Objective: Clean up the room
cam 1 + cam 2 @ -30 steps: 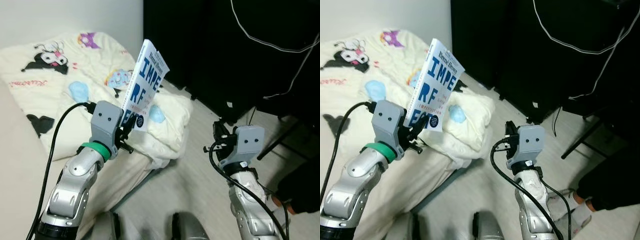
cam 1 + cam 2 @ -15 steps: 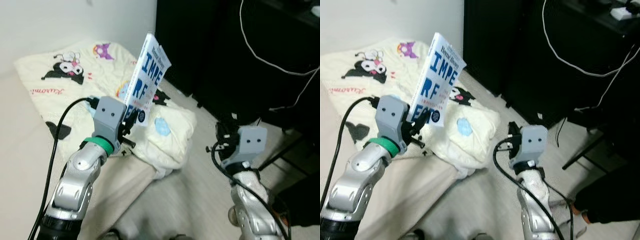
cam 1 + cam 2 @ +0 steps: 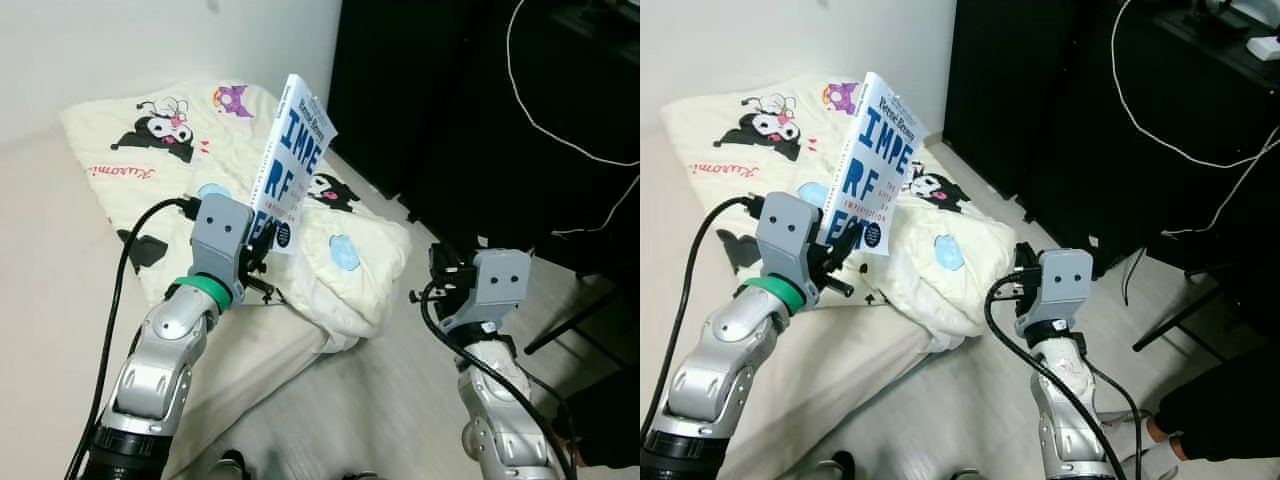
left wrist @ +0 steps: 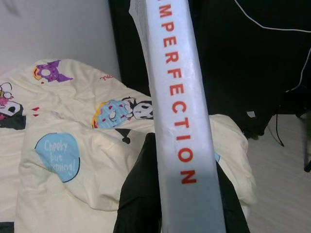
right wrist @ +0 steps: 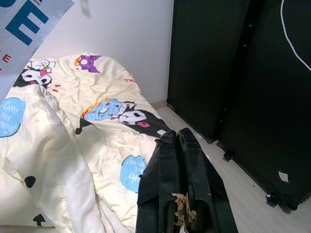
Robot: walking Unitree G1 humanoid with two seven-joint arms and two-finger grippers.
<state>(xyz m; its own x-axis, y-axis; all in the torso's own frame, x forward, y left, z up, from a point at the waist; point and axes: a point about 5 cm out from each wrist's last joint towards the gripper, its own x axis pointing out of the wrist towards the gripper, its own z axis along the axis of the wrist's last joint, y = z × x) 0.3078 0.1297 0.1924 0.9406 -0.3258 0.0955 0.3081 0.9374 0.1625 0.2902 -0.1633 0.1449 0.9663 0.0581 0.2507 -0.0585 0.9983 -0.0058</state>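
Observation:
A white book (image 3: 288, 165) with big blue letters stands upright above the bed, and my left gripper (image 3: 256, 246) is shut on its lower end. Its spine (image 4: 180, 107) with red lettering runs between the two black fingers (image 4: 138, 187) in the left wrist view. My right gripper (image 5: 181, 170) is raised over the floor beside the bed, its fingers pressed together with nothing between them; its grey wrist housing (image 3: 497, 283) shows on the right.
A cream quilt (image 3: 200, 150) with cartoon prints lies bunched on the bed (image 3: 50, 280), hanging over its near corner. Black cabinets (image 3: 470, 90) with a white cable (image 3: 560, 130) stand along the right. Pale floor (image 3: 370, 400) lies between bed and cabinets.
The camera has shifted, so more of the bed and quilt shows now. Both arms have moved a little higher; the book stays upright in the left gripper.

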